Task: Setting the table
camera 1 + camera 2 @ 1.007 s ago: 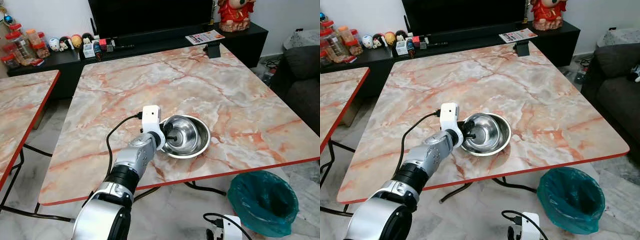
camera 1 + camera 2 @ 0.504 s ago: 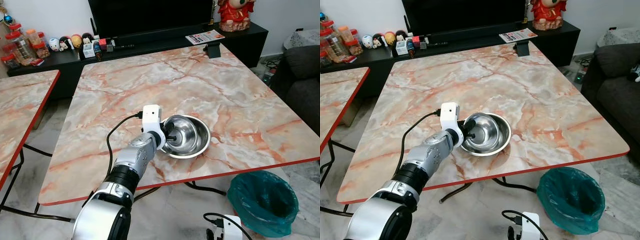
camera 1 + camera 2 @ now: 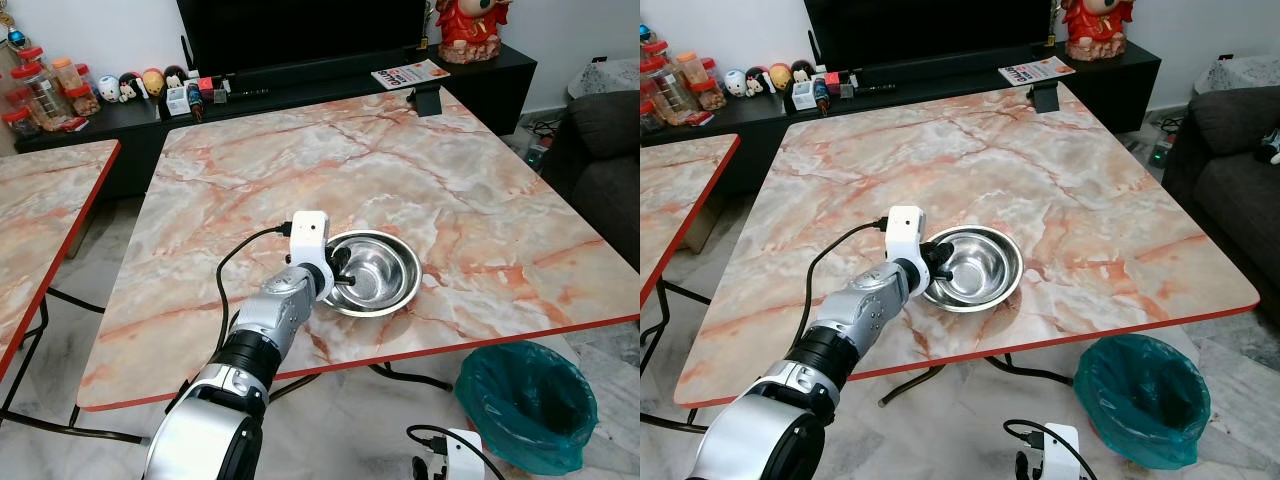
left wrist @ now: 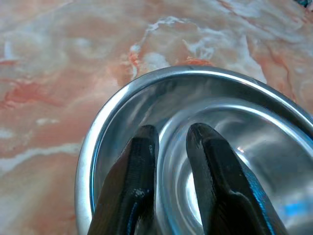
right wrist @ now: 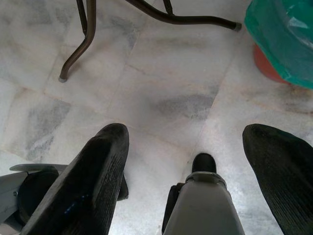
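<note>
A steel bowl (image 3: 378, 272) with a smaller one in it sits on the marble table (image 3: 400, 160) near its front edge. My left gripper (image 3: 341, 270) reaches over the bowl's near-left rim and down into it. In the left wrist view its two black fingers (image 4: 141, 152) stand close together against the inner wall of the bowl (image 4: 244, 147), with a narrow strip of metal between them. My right gripper (image 5: 186, 147) hangs open low over the floor, holding nothing.
A green-lined bin (image 3: 527, 402) stands on the floor by the table's front right corner. A second marble table (image 3: 40, 210) is at the left. A dark TV console (image 3: 300, 80) with jars and figurines runs behind, and a grey sofa (image 3: 605, 160) is at the right.
My left gripper is in much the same place over the bowl. The smaller bowl has gone from tilted to lying flat in the larger one, and the right arm is still.
</note>
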`<state>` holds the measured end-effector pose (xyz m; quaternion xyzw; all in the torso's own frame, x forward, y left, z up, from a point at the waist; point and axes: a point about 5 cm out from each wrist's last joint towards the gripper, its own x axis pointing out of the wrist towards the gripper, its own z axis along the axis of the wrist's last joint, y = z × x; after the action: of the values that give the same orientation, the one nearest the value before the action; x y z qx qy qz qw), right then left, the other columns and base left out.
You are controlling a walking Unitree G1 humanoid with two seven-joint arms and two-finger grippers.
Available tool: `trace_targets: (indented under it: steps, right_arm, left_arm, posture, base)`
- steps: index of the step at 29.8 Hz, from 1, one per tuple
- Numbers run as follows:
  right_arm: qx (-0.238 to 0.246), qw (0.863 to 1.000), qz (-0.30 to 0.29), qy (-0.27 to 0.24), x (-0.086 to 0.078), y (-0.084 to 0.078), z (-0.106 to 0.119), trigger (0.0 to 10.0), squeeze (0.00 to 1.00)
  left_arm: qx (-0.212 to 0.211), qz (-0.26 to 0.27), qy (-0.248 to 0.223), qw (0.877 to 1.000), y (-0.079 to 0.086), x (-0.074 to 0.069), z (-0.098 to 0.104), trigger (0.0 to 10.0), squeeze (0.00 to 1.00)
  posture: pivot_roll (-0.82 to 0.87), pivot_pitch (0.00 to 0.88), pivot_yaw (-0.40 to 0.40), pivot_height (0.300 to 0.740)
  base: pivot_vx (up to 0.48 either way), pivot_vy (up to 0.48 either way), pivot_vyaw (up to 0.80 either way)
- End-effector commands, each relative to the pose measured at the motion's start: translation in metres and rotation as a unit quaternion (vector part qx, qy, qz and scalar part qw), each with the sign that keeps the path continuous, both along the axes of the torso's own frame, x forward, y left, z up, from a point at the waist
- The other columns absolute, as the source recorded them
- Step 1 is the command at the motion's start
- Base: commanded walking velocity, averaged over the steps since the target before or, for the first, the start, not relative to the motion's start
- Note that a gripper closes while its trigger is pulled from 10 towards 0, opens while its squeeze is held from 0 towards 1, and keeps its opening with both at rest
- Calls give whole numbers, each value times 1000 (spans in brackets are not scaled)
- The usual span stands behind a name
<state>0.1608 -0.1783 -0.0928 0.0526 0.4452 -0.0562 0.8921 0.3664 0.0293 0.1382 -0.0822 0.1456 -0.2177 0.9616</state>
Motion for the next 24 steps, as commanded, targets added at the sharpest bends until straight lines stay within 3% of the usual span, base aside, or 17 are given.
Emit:
trace_targets:
  steps: [1, 7, 9, 13, 15, 19, 20, 22, 23, 24]
  right_arm:
    - [5, 1000, -3, -4, 2, 3, 0, 10000, 0]
    - [4, 1000, -1, -5, 3, 4, 1, 10000, 0]
    - [5, 1000, -1, -6, 4, 4, 1, 10000, 0]
    - [4, 1000, 0, -5, 4, 4, 1, 10000, 0]
    - [4, 1000, 1, -6, 5, 4, 2, 10000, 0]
    - [4, 1000, 2, -8, 6, 3, 2, 10000, 0]
    - [4, 1000, 3, -9, 7, 3, 3, 10000, 0]
    - [4, 1000, 4, -11, 8, 4, 3, 10000, 0]
    - [4, 1000, 6, -15, 9, 4, 4, 10000, 0]
    - [4, 1000, 7, -16, 9, 4, 4, 10000, 0]
  left_arm:
    - [10, -4, -30, 1000, -6, 1, 11, 10000, 0]
    - [41, 9, -71, 997, 0, 6, 23, 10000, 0]
    - [46, 15, -104, 993, 2, 7, 33, 10000, 0]
    - [31, 18, -145, 989, 4, 5, 41, 10000, 0]
    - [16, 39, -180, 983, 16, 2, 44, 10000, 0]
    - [32, 74, -191, 978, 39, -2, 33, 10000, 0]
    - [37, 96, -191, 976, 54, -4, 25, 10000, 0]
    - [43, 116, -192, 974, 67, -6, 19, 10000, 0]
    - [67, 142, -200, 967, 88, -11, 10, 10000, 0]
    - [75, 149, -203, 965, 95, -12, 7, 10000, 0]
  posture:
    - [-15, 0, 123, 728]
    - [-15, 0, 123, 728]
    - [-15, 0, 123, 728]
    - [-5, 0, 117, 728]
    - [-6, 0, 117, 728]
    - [-4, 0, 117, 728]
    - [0, 0, 115, 728]
    - [0, 0, 115, 728]
    - [2, 0, 113, 728]
    - [2, 0, 113, 728]
  base:
    - [0, 0, 0]
    - [0, 0, 0]
    - [0, 0, 0]
    - [0, 0, 0]
    - [0, 0, 0]
    - [0, 0, 0]
    - [0, 0, 0]
    - [0, 0, 0]
    - [0, 0, 0]
    - [0, 0, 0]
